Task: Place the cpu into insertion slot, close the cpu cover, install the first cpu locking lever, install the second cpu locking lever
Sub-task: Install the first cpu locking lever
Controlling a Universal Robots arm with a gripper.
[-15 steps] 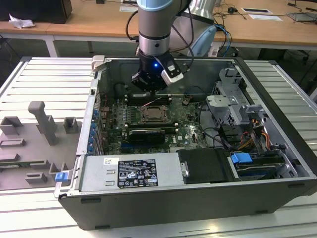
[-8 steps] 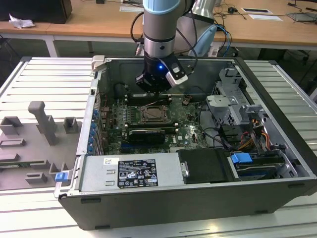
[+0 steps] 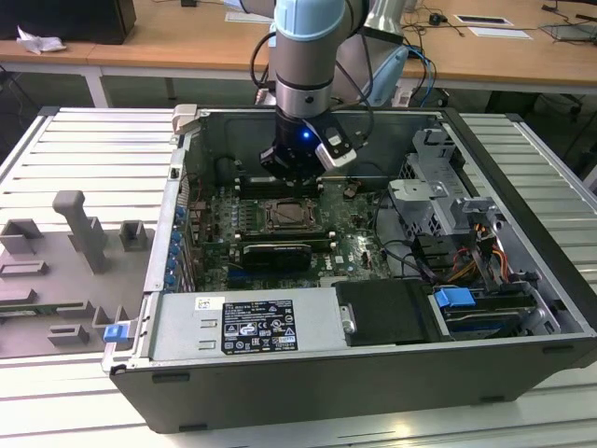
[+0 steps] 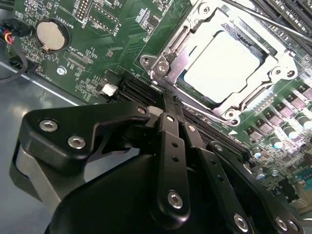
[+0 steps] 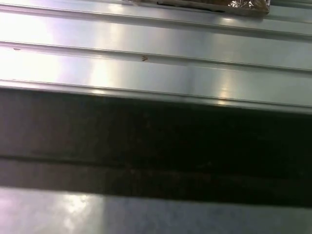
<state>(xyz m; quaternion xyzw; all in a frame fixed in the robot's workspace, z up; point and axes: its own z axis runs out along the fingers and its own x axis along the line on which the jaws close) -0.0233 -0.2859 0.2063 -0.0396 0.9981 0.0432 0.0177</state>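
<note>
The cpu [image 4: 222, 61] lies flat in the insertion slot [image 4: 233, 115], its pale face showing through the window of the cpu cover [image 4: 178, 58]. The silvery cover is folded down over it. My gripper [image 4: 171, 108] is shut with nothing between its fingers, its tips just beside the socket's near corner. A thin metal lever rod [image 4: 273, 24] runs along the socket's far side. In the exterior view my gripper [image 3: 291, 173] hangs inside the open computer case, right behind the socket [image 3: 287, 215].
A long black card [image 3: 272, 252] sits in front of the socket. A coin battery [image 4: 51, 36] and black slots [image 4: 139, 90] lie near my fingers. The drive cage [image 3: 438, 196], cables and power supply [image 3: 247, 322] fill the case. Grey fixtures [image 3: 79, 233] stand at the exterior view's left.
</note>
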